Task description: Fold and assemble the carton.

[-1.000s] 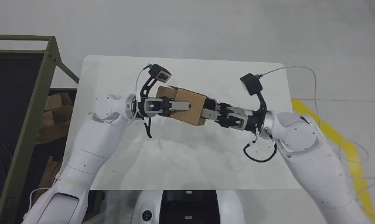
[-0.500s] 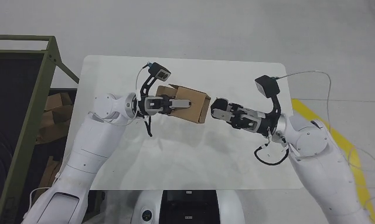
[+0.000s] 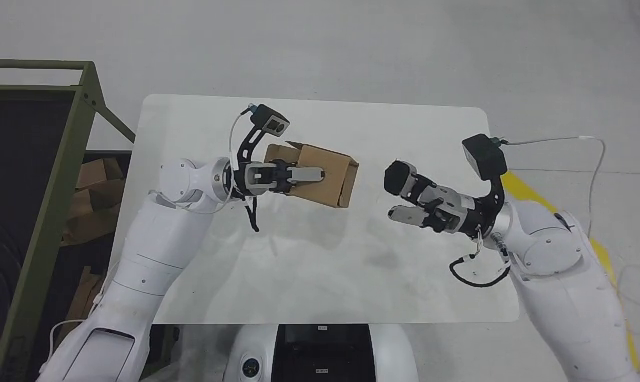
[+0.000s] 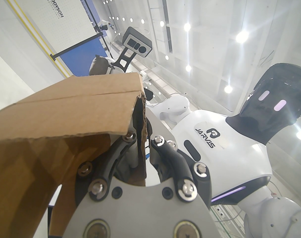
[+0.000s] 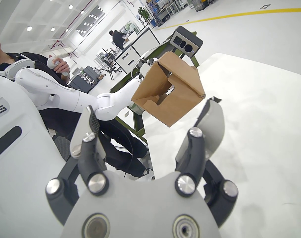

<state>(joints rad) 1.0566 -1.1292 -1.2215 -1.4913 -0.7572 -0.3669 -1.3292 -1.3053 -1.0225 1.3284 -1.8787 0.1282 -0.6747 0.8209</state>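
A brown carton [image 3: 322, 174] hangs well above the white table [image 3: 300, 272], left of the middle. My left gripper [image 3: 288, 175] is shut on a side flap of the carton [image 4: 66, 110], and one finger [image 4: 165, 149] presses the cardboard edge. My right gripper [image 3: 402, 196] stands open to the right of the carton, a clear gap away, with nothing between its fingers. In the right wrist view the carton [image 5: 175, 92] shows its end with partly folded flaps and a gap in them, beyond the spread right gripper [image 5: 150, 112].
A green metal frame [image 3: 70, 132] holding loose cardboard pieces [image 3: 95, 187] stands off the table's left side. A yellow floor line [image 3: 560, 222] runs at the right. The table's front half is bare.
My right gripper has drawn back from the carton's end to the right and now stands apart from it. The left gripper still holds the carton, tilted slightly.
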